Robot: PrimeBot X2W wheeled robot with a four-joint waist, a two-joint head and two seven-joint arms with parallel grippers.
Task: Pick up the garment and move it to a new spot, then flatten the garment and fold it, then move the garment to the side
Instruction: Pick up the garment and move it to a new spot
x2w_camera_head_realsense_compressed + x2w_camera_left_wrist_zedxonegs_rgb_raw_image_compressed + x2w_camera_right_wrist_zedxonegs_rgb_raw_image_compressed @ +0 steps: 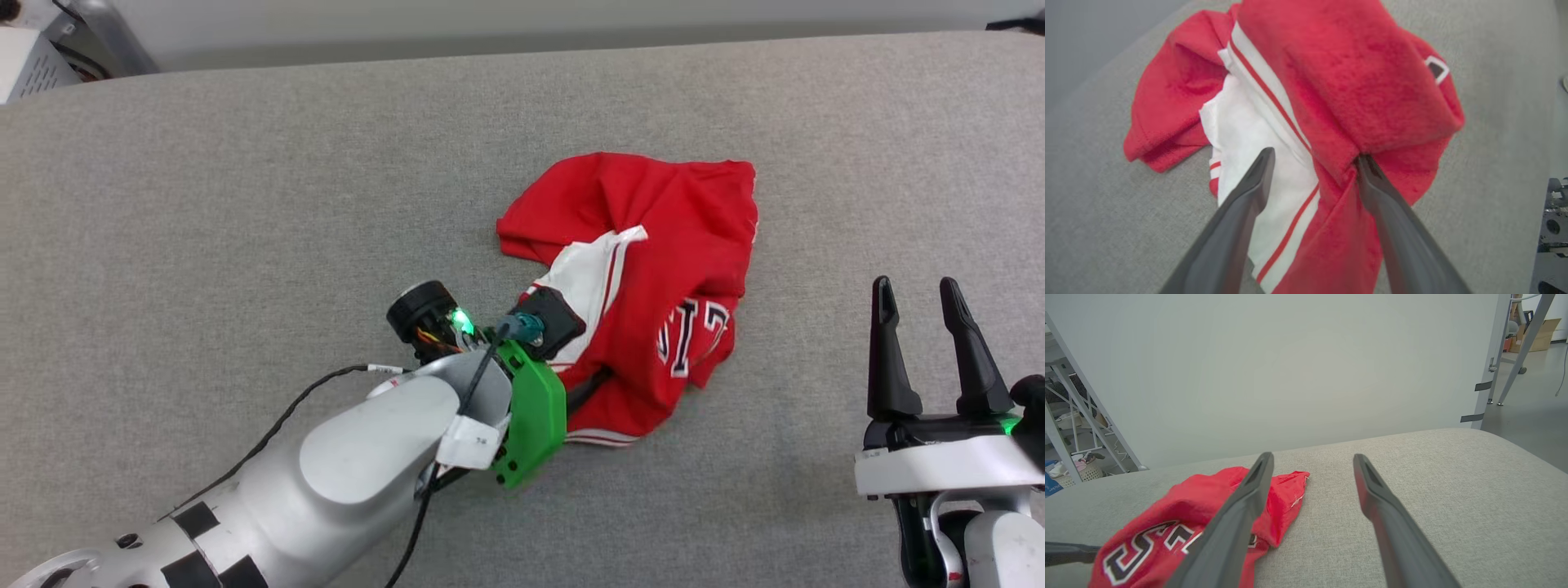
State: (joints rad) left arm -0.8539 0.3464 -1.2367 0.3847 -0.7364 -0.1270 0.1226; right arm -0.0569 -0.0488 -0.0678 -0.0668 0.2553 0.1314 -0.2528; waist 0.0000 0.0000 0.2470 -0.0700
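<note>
The garment is a red T-shirt with a white sleeve and white lettering, lying crumpled in a heap right of the grey surface's middle. My left gripper is down at its near left edge, jaws spread wide. One finger rests over the white sleeve; the other finger has its tip tucked under a red fold of the garment. No cloth is pinched between them. My right gripper stands open with nothing in it, apart from the shirt at the lower right. The garment lies to the left of that gripper.
The grey fabric-covered table stretches all around the shirt. Its far edge meets a pale wall. White equipment stands beyond the far left corner, and metal frames and floor lie past the right end.
</note>
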